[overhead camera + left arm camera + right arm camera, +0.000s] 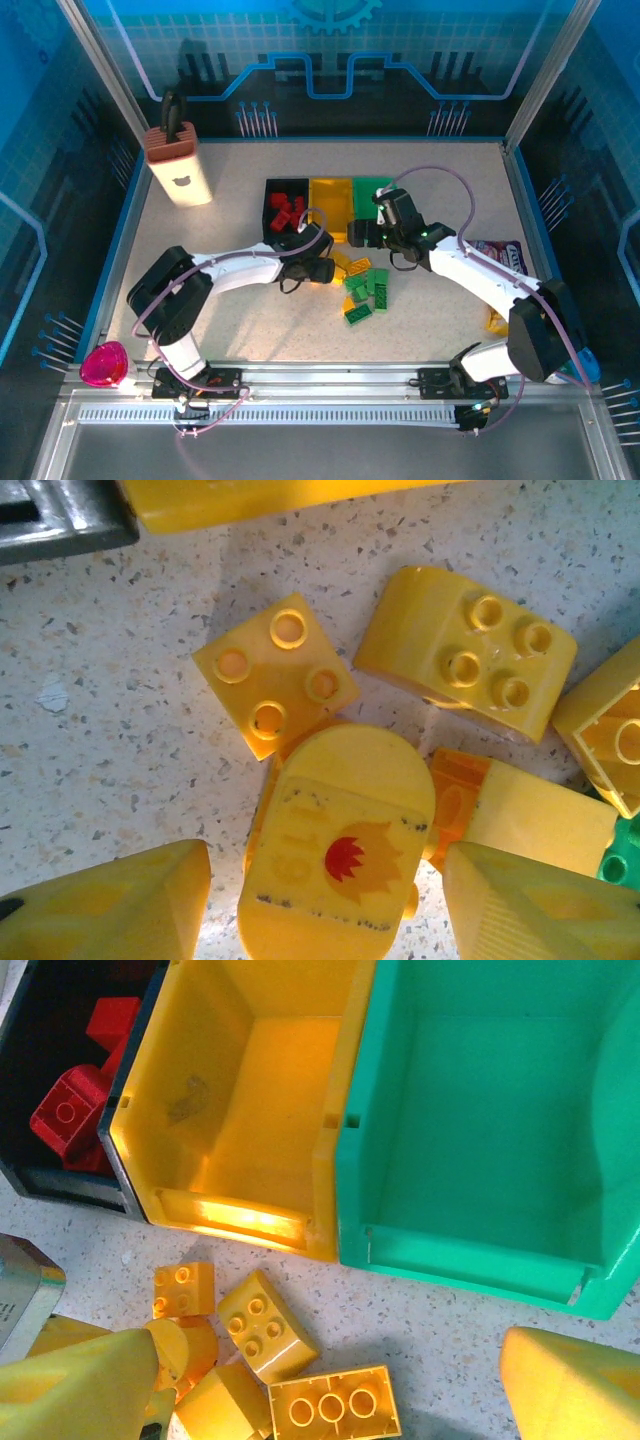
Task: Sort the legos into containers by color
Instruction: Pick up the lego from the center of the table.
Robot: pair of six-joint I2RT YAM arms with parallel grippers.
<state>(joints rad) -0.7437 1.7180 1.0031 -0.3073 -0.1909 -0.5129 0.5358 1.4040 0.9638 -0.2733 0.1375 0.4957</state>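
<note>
We count three colours of legos. The red legos (283, 212) lie inside the black bin (272, 190); the overhead view shows roughly five of them, too bunched for a sure count, and the right wrist view shows two. The yellow legos (352, 266) sit loose on the tabletop (230, 320) just in front of the bins. The left wrist view shows five of them: a square four-stud brick (275, 685), a rounded four-stud piece (465, 665), one cut by the right edge (610, 735), a plain block (540, 815) and a rounded piece with a flame print (335, 850). About six green legos (368, 297) lie just nearer the arms, touching the yellow ones.

The three bins stand side by side, touching: black on the left, the yellow bin (340, 1110) in the middle and the green bin (490, 1260) on the right. The yellow and green bins show bare floors.

The left gripper (325, 865) is spread low over the tabletop, its two fingers (110, 905) either side of the flame-print piece, and we cannot tell whether they touch it. The right gripper (330, 1385) is also spread, holding nothing, above the yellow legos before the yellow and green bins.

One snack packet (497, 255) lies at the right, and one beige box (180, 170) stands at the far left.
</note>
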